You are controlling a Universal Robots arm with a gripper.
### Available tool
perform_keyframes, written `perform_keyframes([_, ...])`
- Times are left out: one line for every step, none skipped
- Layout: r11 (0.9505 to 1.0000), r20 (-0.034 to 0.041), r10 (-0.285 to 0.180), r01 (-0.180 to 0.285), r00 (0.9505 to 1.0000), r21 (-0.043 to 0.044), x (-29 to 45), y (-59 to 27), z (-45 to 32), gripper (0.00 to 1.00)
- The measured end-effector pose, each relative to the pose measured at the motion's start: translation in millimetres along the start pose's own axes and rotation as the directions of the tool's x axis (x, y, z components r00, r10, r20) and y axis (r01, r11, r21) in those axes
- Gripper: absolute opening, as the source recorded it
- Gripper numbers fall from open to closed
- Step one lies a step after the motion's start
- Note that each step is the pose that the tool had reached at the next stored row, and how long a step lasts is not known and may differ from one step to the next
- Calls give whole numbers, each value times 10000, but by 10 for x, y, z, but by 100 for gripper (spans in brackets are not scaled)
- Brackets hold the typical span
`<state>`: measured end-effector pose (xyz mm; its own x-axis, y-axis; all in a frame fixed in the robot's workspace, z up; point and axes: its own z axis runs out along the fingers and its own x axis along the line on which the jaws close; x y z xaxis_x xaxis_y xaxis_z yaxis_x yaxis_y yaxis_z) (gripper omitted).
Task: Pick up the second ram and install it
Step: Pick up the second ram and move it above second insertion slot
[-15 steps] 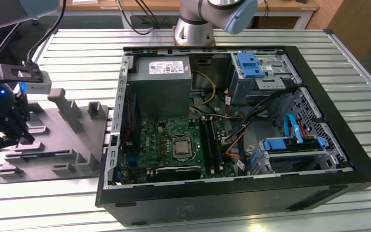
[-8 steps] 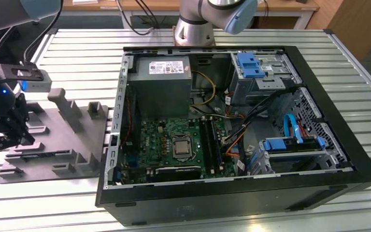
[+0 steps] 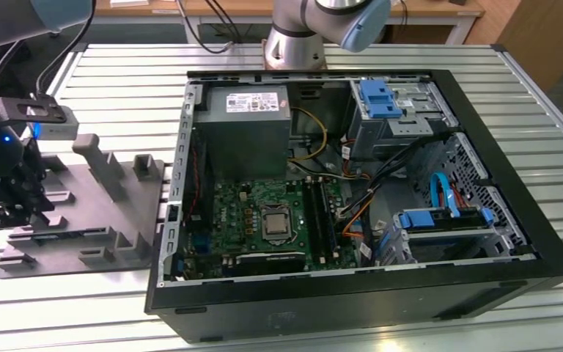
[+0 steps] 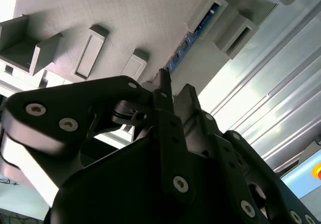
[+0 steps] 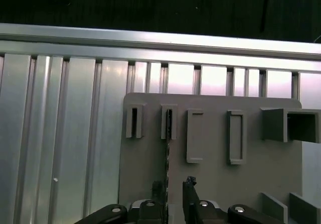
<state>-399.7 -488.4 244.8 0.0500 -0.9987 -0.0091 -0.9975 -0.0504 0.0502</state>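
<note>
First wrist view: pincer (image 5: 173,188) points down, parted astride the second ram (image 5: 169,126).

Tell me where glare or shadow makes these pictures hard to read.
First wrist view: the table slats glare white above the grey holder. Second wrist view: slats blow out too, the gripper is a dark mass, the second ram shows blue. Exterior view: even light, the computer case shaded inside.

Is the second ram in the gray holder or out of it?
In: the second ram stands on edge in a slot of the gray holder, the gripper at one end.
</note>
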Motion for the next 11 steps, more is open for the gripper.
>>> perform_keyframes([10000, 0, 0, 0, 10000, 0, 0, 0, 0, 29])
perform_keyframes([10000, 0, -1, 1, 10000, 0, 0, 0, 1, 29])
perform_keyframes([10000, 0, 0, 0, 10000, 0, 0, 0, 1, 36])
perform_keyframes([10000, -10, 0, 0, 10000, 4, 0, -1, 7, 36])
perform_keyframes([10000, -22, 1, -1, 10000, 2, 0, -2, 20, 36])
perform_keyframes([10000, -23, 10, -10, 10000, 1, 0, -2, 37, 36])
perform_keyframes([10000, -23, 30, -30, 10000, 0, 0, -3, 54, 36])
perform_keyframes([10000, -22, 49, -49, 10000, 1, 0, -4, 74, 36])
perform_keyframes([10000, -22, 60, -60, 10000, 1, 1, -5, 91, 36])
perform_keyframes([10000, -22, 69, -69, 10000, -1, 1, -6, 109, 36])
perform_keyframes([10000, -21, 76, -76, 10000, 0, 1, -7, 127, 36])
